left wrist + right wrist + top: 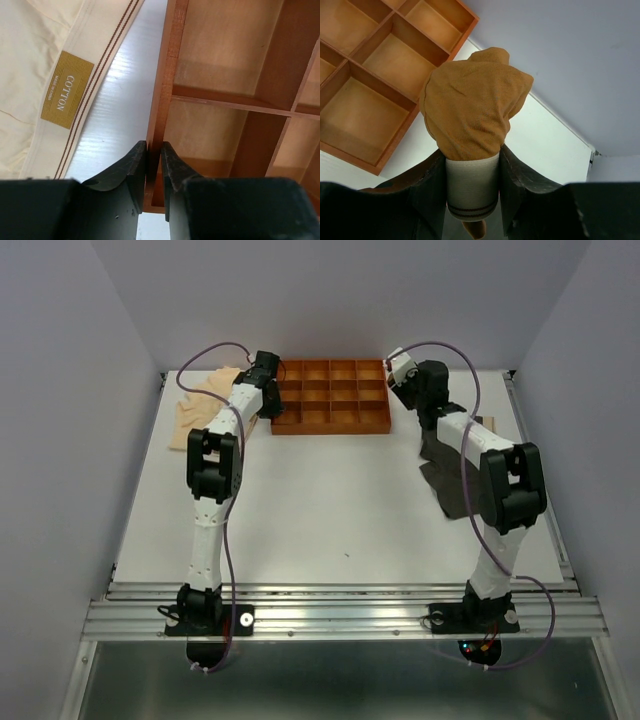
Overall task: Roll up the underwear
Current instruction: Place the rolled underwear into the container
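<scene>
Holding rolled rust-brown underwear (470,110) in right gripper (471,160).
Narrow left gripper (153,147) pinches tray (170,60) wall; roll's bottom end is hidden between fingers, lower frame.

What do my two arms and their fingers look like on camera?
Both the left arm and right arm are white tubular links with black joint housings, on black bases bolted to a silver metal rail. Thin purple cables trail along each. The left fingers and right fingers are matte black wedges.
</scene>
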{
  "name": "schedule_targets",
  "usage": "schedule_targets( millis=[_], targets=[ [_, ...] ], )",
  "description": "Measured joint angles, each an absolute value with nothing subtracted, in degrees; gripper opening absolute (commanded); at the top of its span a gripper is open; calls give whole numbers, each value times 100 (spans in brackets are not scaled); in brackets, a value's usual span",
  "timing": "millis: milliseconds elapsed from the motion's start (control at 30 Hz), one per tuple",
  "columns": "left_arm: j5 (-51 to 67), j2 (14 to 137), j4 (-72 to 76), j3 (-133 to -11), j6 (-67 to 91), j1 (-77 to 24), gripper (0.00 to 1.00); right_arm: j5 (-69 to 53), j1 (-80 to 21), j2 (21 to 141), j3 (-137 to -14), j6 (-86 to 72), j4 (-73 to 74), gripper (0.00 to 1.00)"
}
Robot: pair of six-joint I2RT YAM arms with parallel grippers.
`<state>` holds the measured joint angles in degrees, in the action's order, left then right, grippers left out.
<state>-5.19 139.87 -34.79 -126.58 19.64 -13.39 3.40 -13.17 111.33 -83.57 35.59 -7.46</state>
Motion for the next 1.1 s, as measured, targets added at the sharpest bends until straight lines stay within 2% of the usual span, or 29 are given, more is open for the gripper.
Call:
schedule_targets(
  millis=[433, 1100],
  targets=[
    [-460, 14020, -3301, -12643, 1699, -1339, 24, 598, -1472, 11937, -8958, 4123, -694, 1],
    [-451, 14020, -3216, -12610, 1678, -1339, 24, 403, -2093, 12510, -8993, 4158, -449, 1]
  ],
)
